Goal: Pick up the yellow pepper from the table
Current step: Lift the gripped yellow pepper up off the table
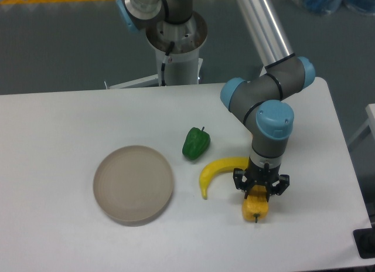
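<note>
1. Table (64,119): white, bears all items.
2. Plate (133,184): round, grey-beige, at our 9 o'clock from the fruit.
3. Gripper (259,191): pointing down, fingers set narrowly on either side of item 5's upper end; we cannot tell if they grip it.
4. Banana (215,170): curved.
5. Yellow pepper (256,208): on the table at the banana's 4 o'clock.
6. Green pepper (195,143): at the banana's 11 o'clock.

yellow pepper (256,208) yellow-orange | banana (218,170) yellow | green pepper (195,144) green | plate (133,184) grey-beige | table (70,125) white
</note>
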Motion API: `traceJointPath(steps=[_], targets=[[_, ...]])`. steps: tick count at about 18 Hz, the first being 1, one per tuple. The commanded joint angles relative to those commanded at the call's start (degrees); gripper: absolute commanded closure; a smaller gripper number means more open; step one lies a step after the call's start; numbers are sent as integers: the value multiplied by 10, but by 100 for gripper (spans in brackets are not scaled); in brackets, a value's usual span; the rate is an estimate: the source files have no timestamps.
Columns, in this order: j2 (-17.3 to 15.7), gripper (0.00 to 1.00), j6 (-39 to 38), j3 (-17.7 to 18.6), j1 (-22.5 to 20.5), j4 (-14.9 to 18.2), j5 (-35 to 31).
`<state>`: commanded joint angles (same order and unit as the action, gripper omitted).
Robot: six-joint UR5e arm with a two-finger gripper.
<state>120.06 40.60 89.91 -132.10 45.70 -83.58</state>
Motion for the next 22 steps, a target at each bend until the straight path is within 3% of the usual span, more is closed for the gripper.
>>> traceJointPath(steps=[3,9,14,17,22], targets=[[-5,61,9,-11,-1,0,-2],[-32,63,19,-68,0,6,-8],[-67,64,61,-59,7,14,-28],[-84,64,122,-65,4,49,-48],[-93,64,176,-70,-9,59,-50]])
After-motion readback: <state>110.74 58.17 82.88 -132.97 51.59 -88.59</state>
